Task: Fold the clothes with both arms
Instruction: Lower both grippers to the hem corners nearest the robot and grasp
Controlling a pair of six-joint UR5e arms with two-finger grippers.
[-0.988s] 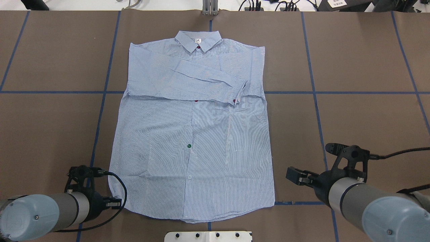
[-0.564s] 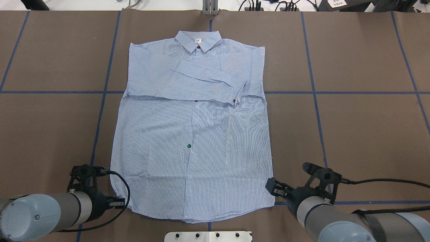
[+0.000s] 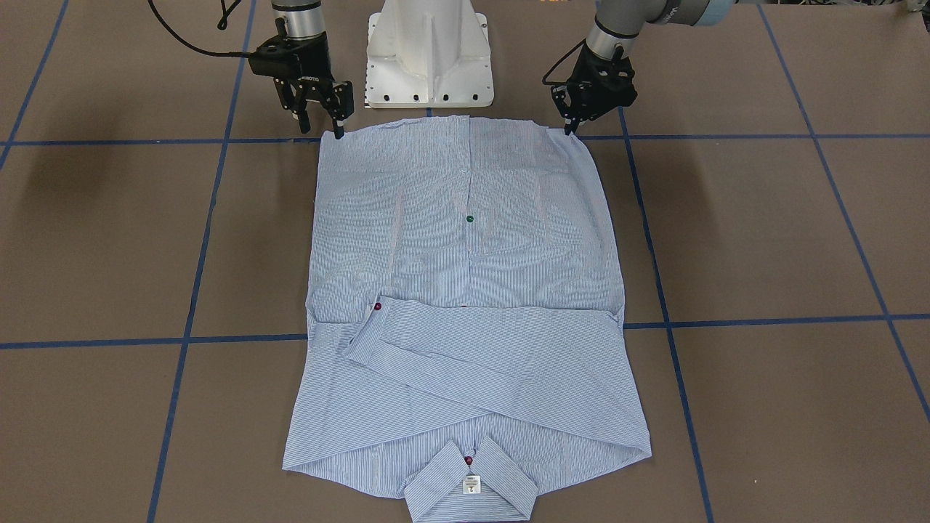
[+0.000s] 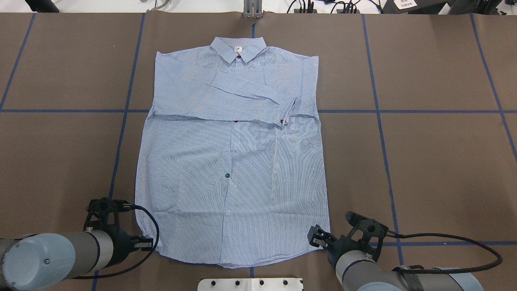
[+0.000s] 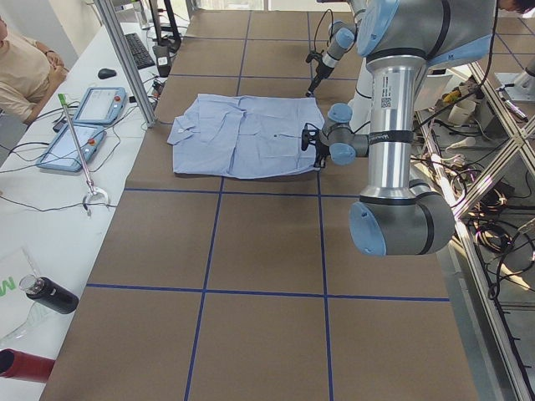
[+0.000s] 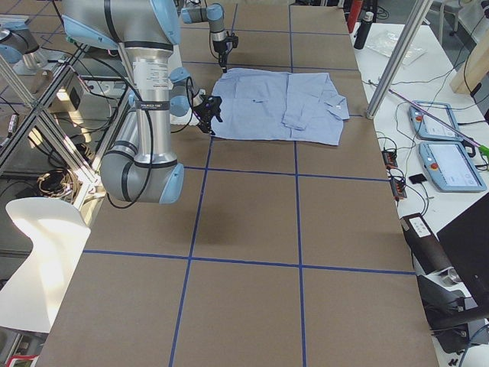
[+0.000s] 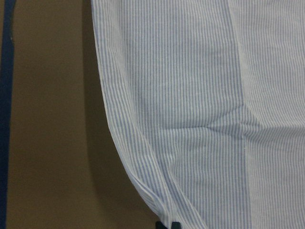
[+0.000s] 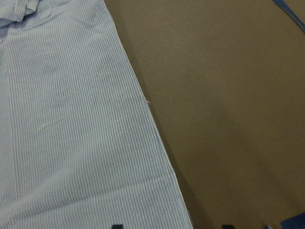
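Though limp, finely striped shirt (image 4: 234,161) flat; left pincer (image 3: 567,129) tight on its hem, right pincer (image 3: 320,129) apart.

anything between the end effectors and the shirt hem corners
Nothing visible. The left end effector is pinched at a hem corner of the shirt; the right end effector hangs open at the other.
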